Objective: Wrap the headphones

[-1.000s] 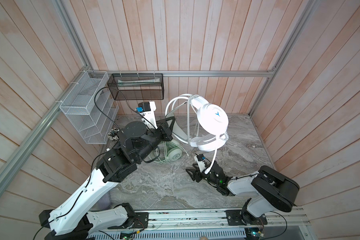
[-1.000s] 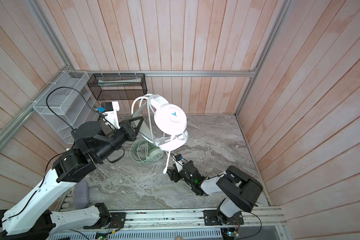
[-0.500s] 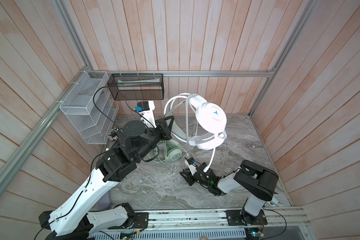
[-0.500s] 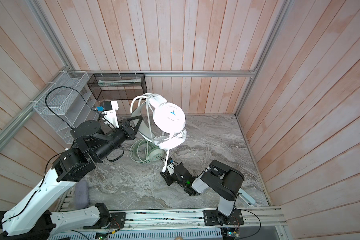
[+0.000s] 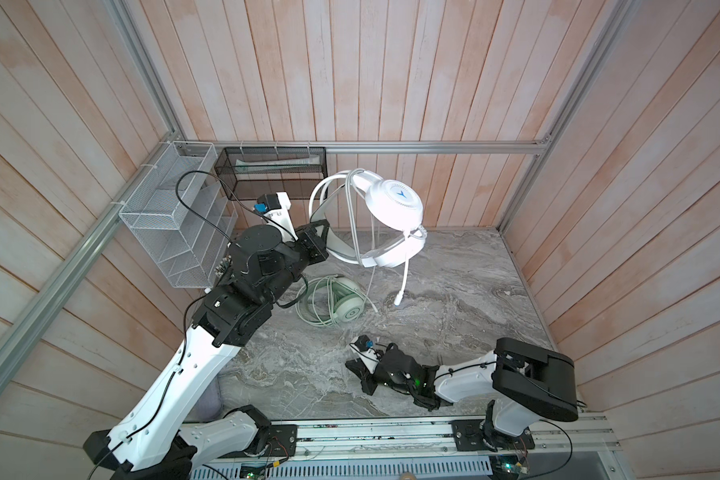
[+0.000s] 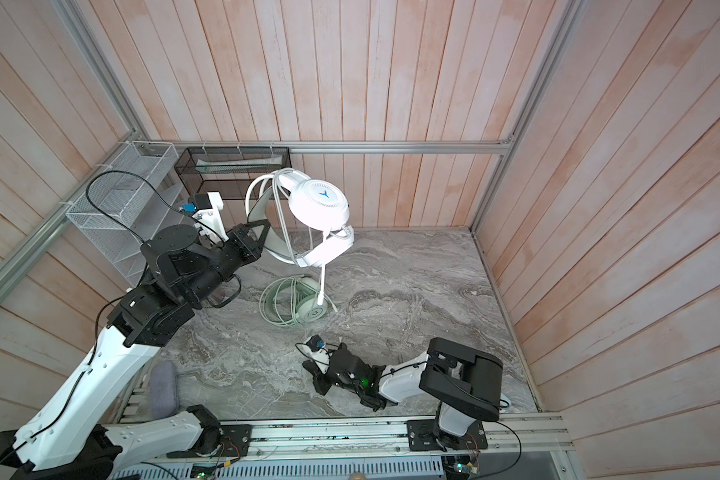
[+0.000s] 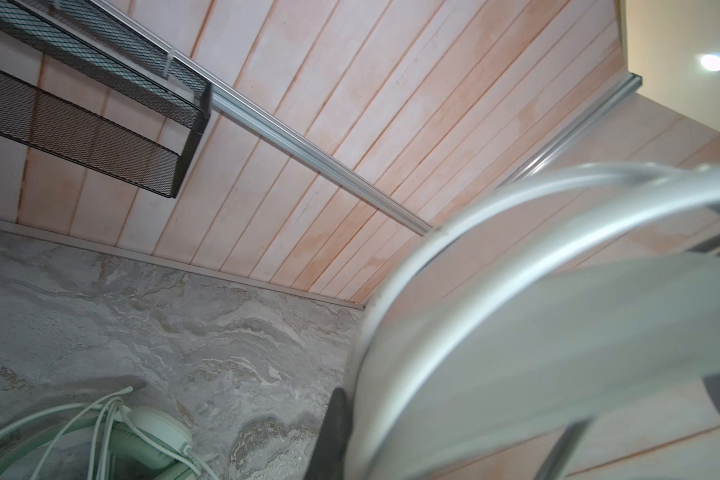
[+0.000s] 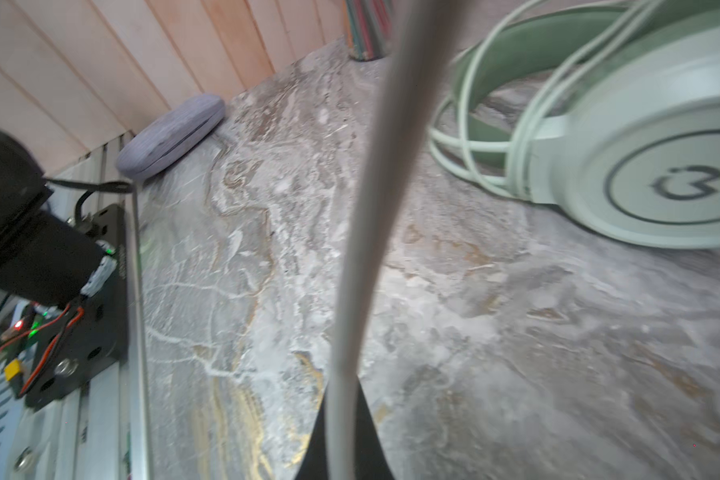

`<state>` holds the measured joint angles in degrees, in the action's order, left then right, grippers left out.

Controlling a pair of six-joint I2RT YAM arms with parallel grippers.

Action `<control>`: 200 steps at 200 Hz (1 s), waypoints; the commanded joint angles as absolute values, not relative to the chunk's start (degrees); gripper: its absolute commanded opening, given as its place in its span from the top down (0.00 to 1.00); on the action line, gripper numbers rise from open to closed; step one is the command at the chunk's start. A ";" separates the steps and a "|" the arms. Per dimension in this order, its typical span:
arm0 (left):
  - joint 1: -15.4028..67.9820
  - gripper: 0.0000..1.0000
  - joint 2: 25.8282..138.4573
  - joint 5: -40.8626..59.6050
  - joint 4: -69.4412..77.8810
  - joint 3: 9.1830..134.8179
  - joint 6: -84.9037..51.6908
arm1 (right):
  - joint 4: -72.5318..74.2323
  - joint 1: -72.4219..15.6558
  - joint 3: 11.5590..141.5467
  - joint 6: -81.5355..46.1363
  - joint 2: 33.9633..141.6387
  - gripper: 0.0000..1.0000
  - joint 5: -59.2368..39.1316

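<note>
Two headsets show in both top views: the white headset [image 5: 393, 203] hangs above the back left part of the counter [image 5: 454, 291], its headband clamped in the left pincer [image 5: 323, 245], while the mint headset [image 5: 346, 305] lies flat a little left of the middle and looks already wound. Near the front edge the right pincer [image 5: 356, 374] sits low over the counter. In the left wrist view the headband [image 7: 516, 332] fills the lower right of the frame, gripped tight. In the right wrist view the white cable [image 8: 371, 208] runs out from between the closed fingers, so we judge it pinched, with the mint headset [image 8: 661, 178] near. To wrap well, we should keep the cable lightly taut, lay even turns round the headband, hold the headset steady, and steer clear of the mint one.
</note>
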<state>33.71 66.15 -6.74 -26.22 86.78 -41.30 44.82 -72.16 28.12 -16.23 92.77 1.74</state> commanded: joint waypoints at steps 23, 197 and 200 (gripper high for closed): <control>28.22 1.00 68.26 -2.97 -25.90 86.92 -48.70 | 32.70 -82.26 35.98 -11.84 91.68 1.00 5.33; 23.92 1.00 75.57 -19.56 -24.58 74.39 -34.78 | -11.97 -104.94 64.44 1.17 66.23 1.00 26.74; 23.91 1.00 75.65 -19.72 -24.56 74.28 -34.66 | -12.17 -105.28 64.77 1.39 66.06 1.00 27.10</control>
<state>24.05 76.12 -16.80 -30.61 74.74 -35.92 -6.26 -103.02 62.54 -1.04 67.88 22.72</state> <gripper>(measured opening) 0.080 0.053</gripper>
